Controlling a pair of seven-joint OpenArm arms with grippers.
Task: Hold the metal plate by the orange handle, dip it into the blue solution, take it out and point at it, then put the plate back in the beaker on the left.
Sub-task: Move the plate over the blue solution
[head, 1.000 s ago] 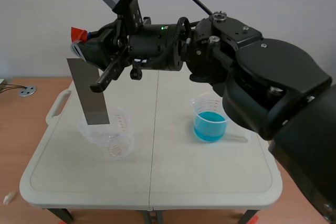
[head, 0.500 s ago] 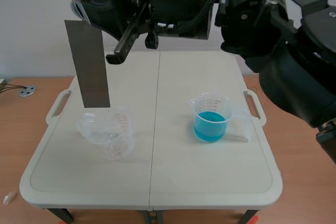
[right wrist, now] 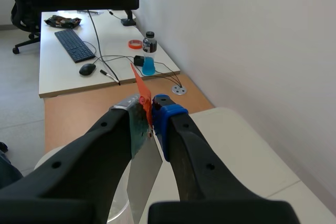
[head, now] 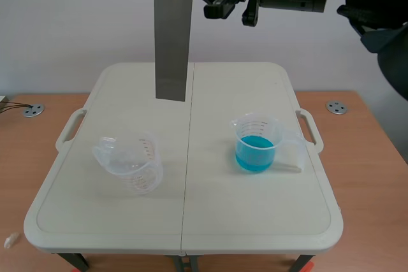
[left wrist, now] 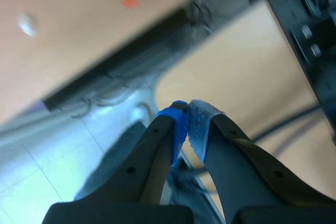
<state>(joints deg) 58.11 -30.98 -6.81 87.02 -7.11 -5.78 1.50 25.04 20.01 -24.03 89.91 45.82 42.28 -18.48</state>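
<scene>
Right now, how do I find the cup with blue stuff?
Find the white table. Two clear beakers stand on it, either side of its middle seam. Yours is the right beaker, the only one with blue liquid; the left beaker is empty.

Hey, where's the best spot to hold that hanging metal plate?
Probably the orange handle at the top of the metal plate, pads pinching its flat faces from the side, as the right gripper does; the long bare strip then hangs free for dipping.
</scene>
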